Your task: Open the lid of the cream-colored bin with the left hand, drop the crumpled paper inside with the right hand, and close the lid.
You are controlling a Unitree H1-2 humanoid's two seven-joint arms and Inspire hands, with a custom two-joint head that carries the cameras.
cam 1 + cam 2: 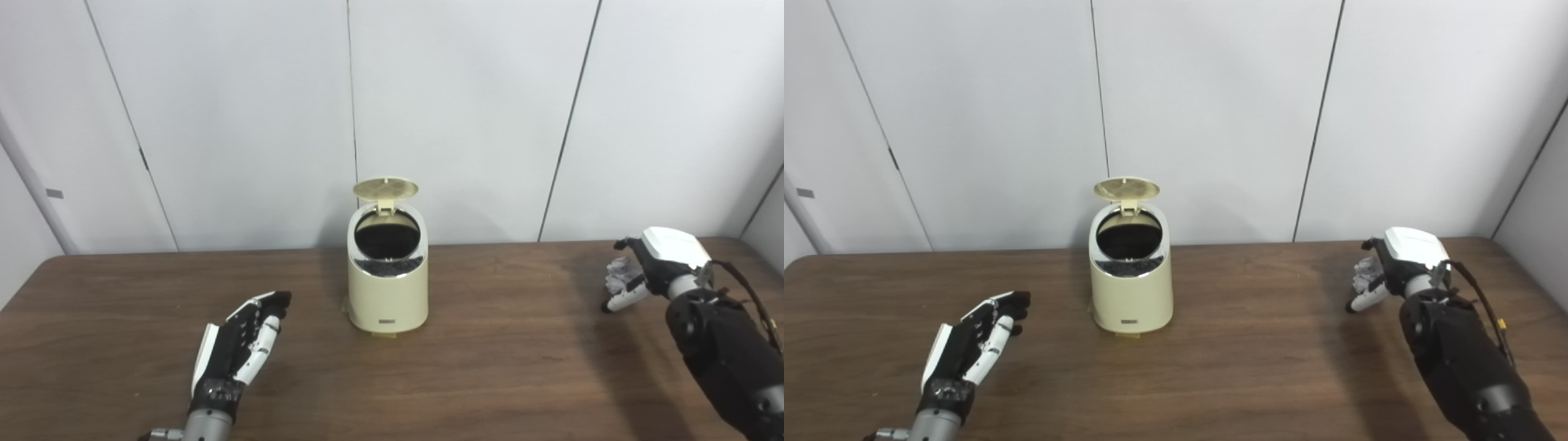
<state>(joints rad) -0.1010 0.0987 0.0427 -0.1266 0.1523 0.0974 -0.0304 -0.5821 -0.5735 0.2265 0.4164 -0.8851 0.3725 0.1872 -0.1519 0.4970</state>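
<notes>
Standing: the cream-colored bin (387, 282) was upright at mid-table, its lid (385, 188) flipped up at the back, dark mouth exposed.
Left hand: the left hand (242, 343) lay at the bin's 8 o'clock, well apart, fingers together and partly curled, holding nothing.
Right hand: the right hand (655, 263) sat at the bin's 3 o'clock, far off, fingers still open around the crumpled paper (620, 274).
Obstacles: bare wooden table (502, 355) lay between each hand and the bin.
Edges: the white wall panels (465, 110) rose just behind the bin; the right hand was near the table's far right corner.

Cream bin (387, 288) sits mid-frame, its lid (386, 187) flipped up at the back. Crumpled paper (621, 274) is at right, white, between open fingers.
</notes>
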